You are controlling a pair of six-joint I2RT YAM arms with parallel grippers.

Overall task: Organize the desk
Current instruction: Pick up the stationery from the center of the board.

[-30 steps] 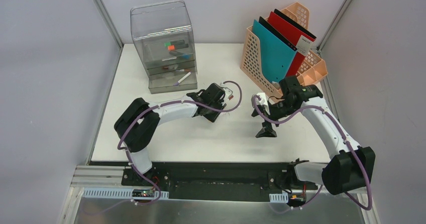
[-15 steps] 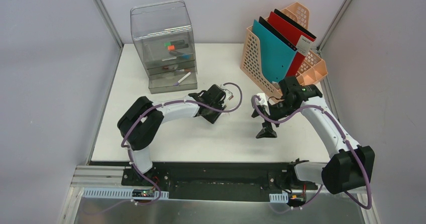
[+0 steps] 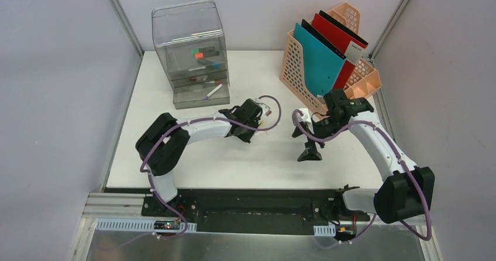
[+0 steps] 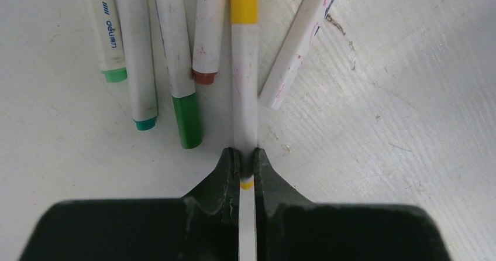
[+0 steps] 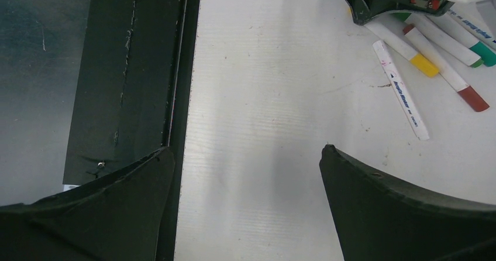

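On the white desk (image 4: 362, 97) lie several markers side by side. My left gripper (image 4: 245, 161) is shut on the tail end of the yellow-capped marker (image 4: 244, 85), which lies flat between a green-capped marker (image 4: 186, 117) and a thin white pen (image 4: 298, 44). In the top view the left gripper (image 3: 257, 118) sits mid-desk over the markers. My right gripper (image 3: 309, 150) hangs open to its right. Only bare desk (image 5: 263, 126) shows between its fingers (image 5: 398, 208). The yellow-capped marker (image 5: 409, 53) also shows in the right wrist view.
A clear drawer unit (image 3: 192, 56) stands at the back left. A peach file holder (image 3: 301, 68) with teal and red folders stands at the back right. The black rail (image 5: 134, 68) runs along the desk's near edge.
My left gripper's jaws have shut on the yellow-capped marker, and the left arm has shifted slightly. The right arm has barely moved and stays open.
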